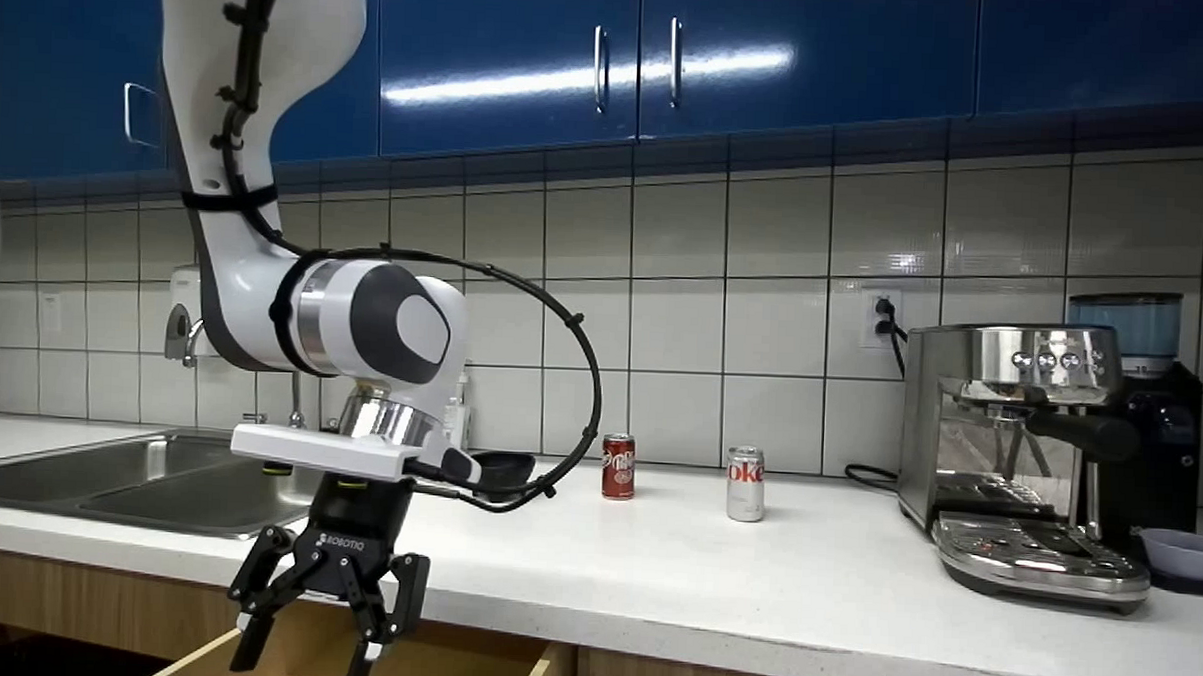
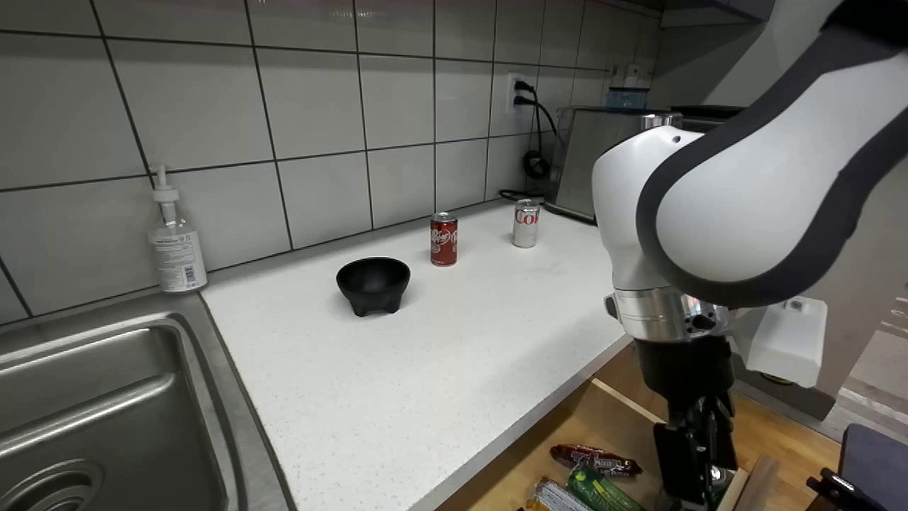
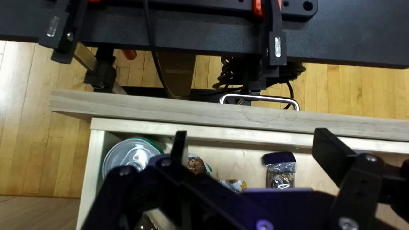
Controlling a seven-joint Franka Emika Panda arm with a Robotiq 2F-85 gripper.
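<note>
My gripper [image 1: 305,656] points down over the pulled-out wooden drawer [image 1: 540,672], jaws wide apart with nothing between them. In the wrist view the gripper [image 3: 250,143] spans part of the drawer, and a clear-wrapped snack bar with a dark purple end [image 3: 281,172] lies below between the fingers. Close to the left finger are a brown bar [image 3: 196,164] and a white-and-yellow wrapper [image 3: 235,185], partly hidden by the gripper. A green can with a silver top [image 3: 131,156] fills the drawer's corner. An exterior view shows a dark red wrapper [image 2: 596,460] and a green wrapper [image 2: 599,490] there.
On the white counter [image 1: 593,568] stand a red can [image 1: 618,467], a silver Coke can [image 1: 746,483] and a black bowl [image 2: 373,284]. An espresso machine [image 1: 1017,463] is at one end, a sink [image 2: 106,397] and pump bottle [image 2: 175,241] at the other. The drawer front has a metal handle [image 3: 260,96].
</note>
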